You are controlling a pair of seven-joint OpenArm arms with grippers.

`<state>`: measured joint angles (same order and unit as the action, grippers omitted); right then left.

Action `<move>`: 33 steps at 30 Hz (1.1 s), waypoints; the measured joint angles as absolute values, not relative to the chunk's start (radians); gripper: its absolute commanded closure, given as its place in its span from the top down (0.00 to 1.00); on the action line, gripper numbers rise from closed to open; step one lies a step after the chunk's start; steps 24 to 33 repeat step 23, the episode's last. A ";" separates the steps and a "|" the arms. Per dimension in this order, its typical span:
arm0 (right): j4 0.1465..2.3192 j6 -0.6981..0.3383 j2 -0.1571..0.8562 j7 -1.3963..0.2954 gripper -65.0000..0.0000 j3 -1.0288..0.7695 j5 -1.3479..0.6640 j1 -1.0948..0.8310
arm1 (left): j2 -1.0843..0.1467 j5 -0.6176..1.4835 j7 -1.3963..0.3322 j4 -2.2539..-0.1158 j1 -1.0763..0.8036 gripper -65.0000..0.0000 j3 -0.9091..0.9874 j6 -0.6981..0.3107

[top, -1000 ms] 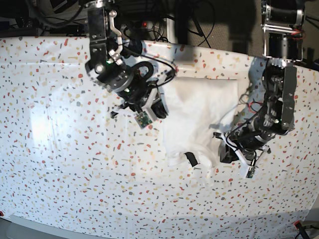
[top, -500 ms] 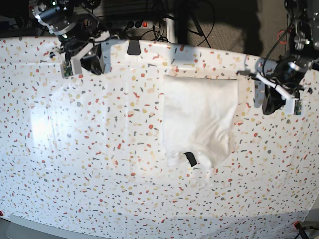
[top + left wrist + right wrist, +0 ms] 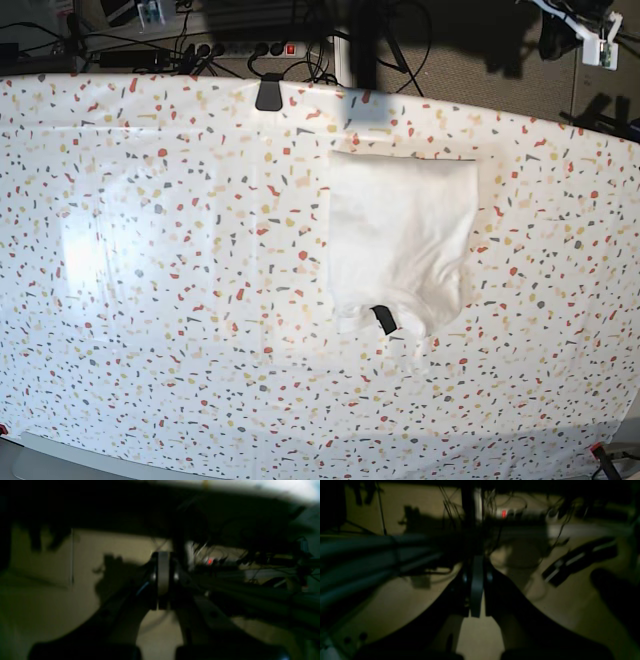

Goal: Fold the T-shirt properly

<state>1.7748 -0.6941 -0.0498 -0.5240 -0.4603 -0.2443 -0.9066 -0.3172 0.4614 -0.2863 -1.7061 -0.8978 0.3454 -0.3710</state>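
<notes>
Left end effector (image 3: 163, 580) and right end effector (image 3: 477, 585) have their fingers together, beyond the table (image 3: 200, 370); the white T-shirt (image 3: 400, 235) lies folded on it; black neck label (image 3: 384, 320) showing, its writing unreadable.

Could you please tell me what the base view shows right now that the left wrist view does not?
Only the base view shows the folded white T-shirt, with its black neck label, lying on the speckled table cover.

Only the left wrist view shows the left tool up close, shut and pointing over the floor.

Both show the brownish floor beyond the table, a small red light among cables, and a bright strip or more of the tabletop.
</notes>
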 measured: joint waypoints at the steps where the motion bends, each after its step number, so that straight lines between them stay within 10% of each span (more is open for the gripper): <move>1: 1.709 -0.694 -0.035 -0.503 0.00 -0.461 -0.233 -0.883 | -0.316 0.460 -0.287 -1.638 -0.881 0.00 0.346 -0.397; 18: 0.599 -0.624 0.216 -0.233 0.00 -0.460 -0.040 -0.338 | -0.141 0.169 -0.050 -0.474 -0.341 0.00 0.348 -0.535; 23: 0.509 -0.625 0.222 -0.229 0.00 -0.459 -0.013 -0.251 | -0.106 0.084 -0.083 -0.350 -0.210 0.00 0.349 -0.383; 33: 0.509 -0.625 0.222 -0.229 0.00 -0.459 -0.013 -0.251 | -0.106 0.084 -0.083 -0.350 -0.210 0.00 0.349 -0.383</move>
